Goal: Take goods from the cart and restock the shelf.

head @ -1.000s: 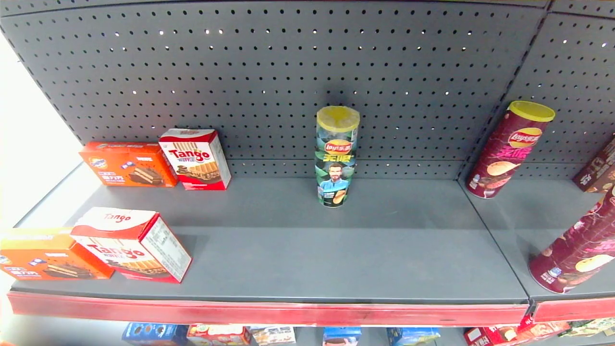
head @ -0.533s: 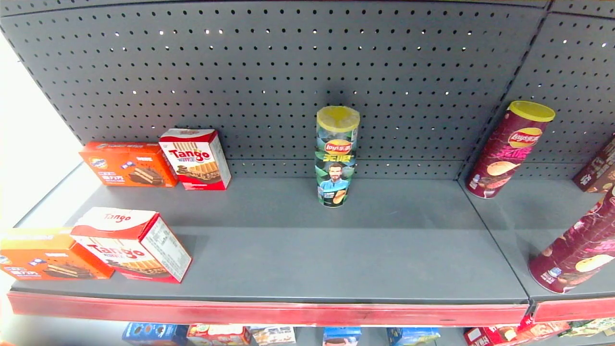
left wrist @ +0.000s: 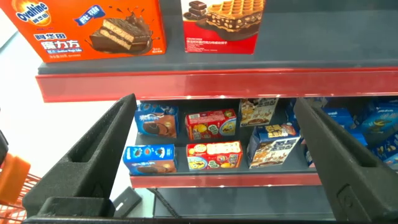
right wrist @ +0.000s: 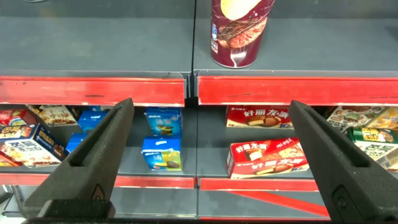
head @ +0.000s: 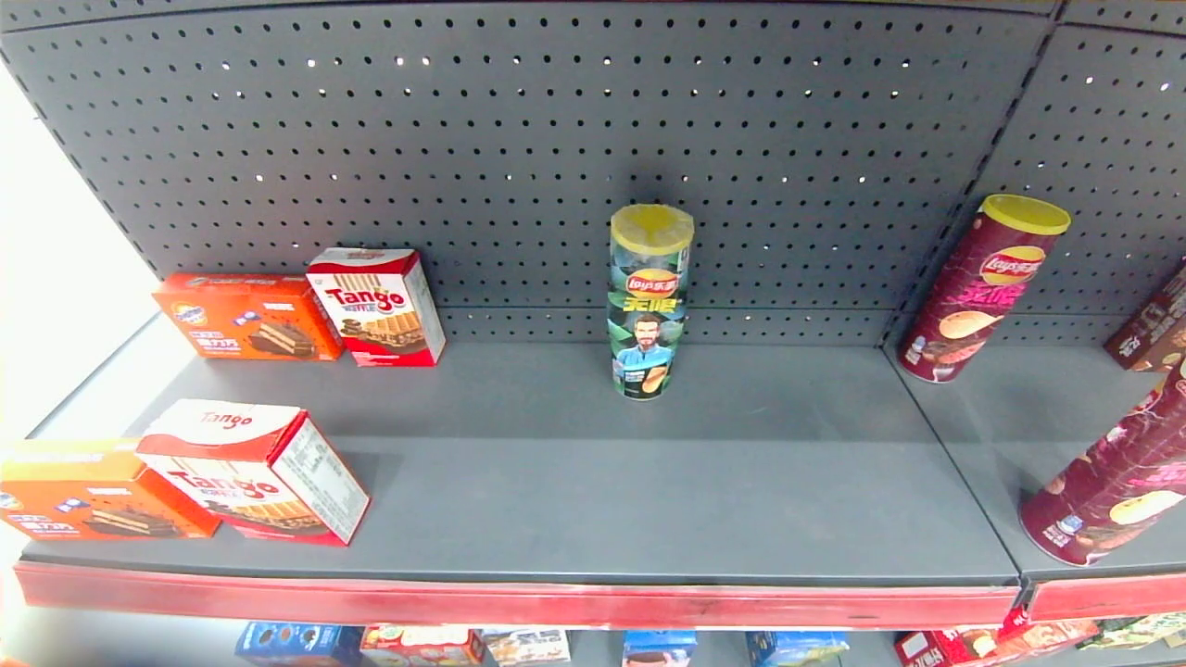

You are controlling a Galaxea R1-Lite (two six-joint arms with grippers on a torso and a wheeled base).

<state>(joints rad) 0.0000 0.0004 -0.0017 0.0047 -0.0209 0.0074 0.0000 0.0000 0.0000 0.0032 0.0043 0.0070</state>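
Observation:
The grey shelf [head: 649,500] carries a green chips can [head: 649,306] upright at the back middle. Two maroon chips cans [head: 982,287] [head: 1112,491] stand on the bay to the right. Orange cake boxes [head: 246,317] [head: 88,491] and red-and-white wafer boxes [head: 378,306] [head: 255,472] sit on the left. My left gripper [left wrist: 214,99] is open and holds nothing, level with the red shelf edge [left wrist: 186,84] below an orange box [left wrist: 93,28] and a wafer box [left wrist: 221,25]. My right gripper [right wrist: 211,102] is open and holds nothing, facing the shelf front below a maroon can [right wrist: 239,31].
The lower shelf holds several small snack boxes [left wrist: 211,140] [right wrist: 273,155]. An orange piece of the cart [left wrist: 12,177] shows beside the left gripper. A perforated back panel [head: 556,139] closes the shelf. Bare shelf floor lies on either side of the green can.

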